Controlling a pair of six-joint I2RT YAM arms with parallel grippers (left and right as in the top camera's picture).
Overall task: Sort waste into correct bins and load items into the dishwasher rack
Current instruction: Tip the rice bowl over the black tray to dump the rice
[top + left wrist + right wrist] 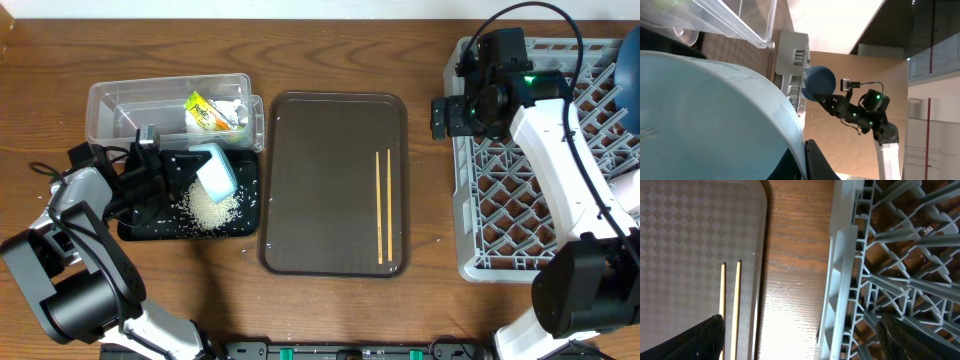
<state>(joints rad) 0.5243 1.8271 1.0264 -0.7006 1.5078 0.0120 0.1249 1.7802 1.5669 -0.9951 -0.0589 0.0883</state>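
Gripping pale blue bowl [216, 172], left gripper [188, 173]; rice [210, 208] shows overhead only.

Rice [210, 208] seemingly in shallow bin [150, 229], chopsticks [378, 205] on tray [320, 180].

Grainy wood table [330, 40], glossy brown tray [320, 180] (chequer-textured), clear plastic tub [110, 102], matt grey plastic rack [490, 210].
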